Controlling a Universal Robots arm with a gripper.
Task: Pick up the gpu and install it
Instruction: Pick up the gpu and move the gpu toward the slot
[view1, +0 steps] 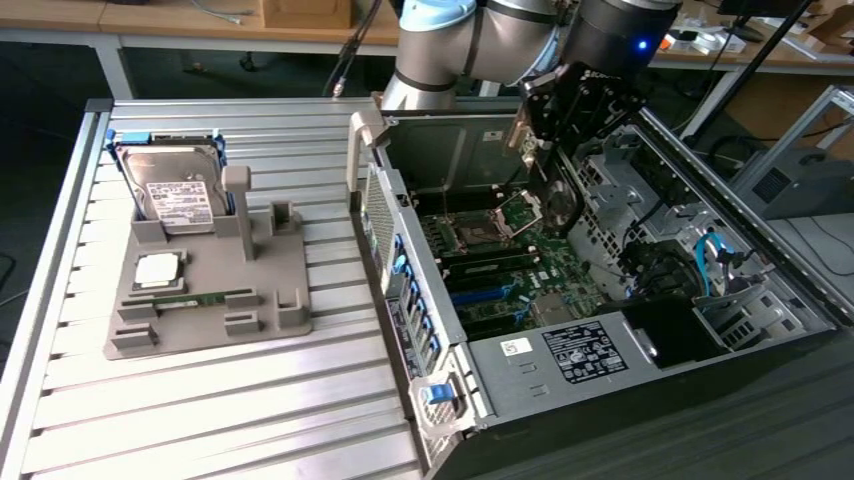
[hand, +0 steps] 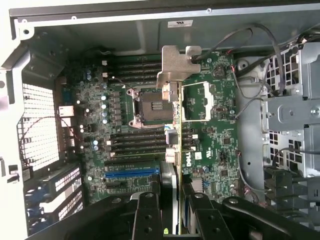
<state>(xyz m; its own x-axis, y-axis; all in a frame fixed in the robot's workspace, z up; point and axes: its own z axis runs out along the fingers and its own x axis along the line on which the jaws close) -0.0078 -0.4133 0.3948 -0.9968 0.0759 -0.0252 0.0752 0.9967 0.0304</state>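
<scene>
Slatted table (view1: 200, 400) is sitting next to open PC case (view1: 561, 350). Gripper (hand: 172, 200) is pinching gpu (hand: 175, 135) btwn its fingers, hanging edge-on over motherboard (hand: 215, 150).

gpu (hand: 177, 70) in end effector (hand: 172, 200), above motherboard (hand: 220, 145)

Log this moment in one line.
gripper: shut on gpu | gpu: edge-on over motherboard | place: inside open case

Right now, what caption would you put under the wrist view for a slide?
The gpu, gripped edge-on, hangs above the motherboard inside the open computer case.
</scene>
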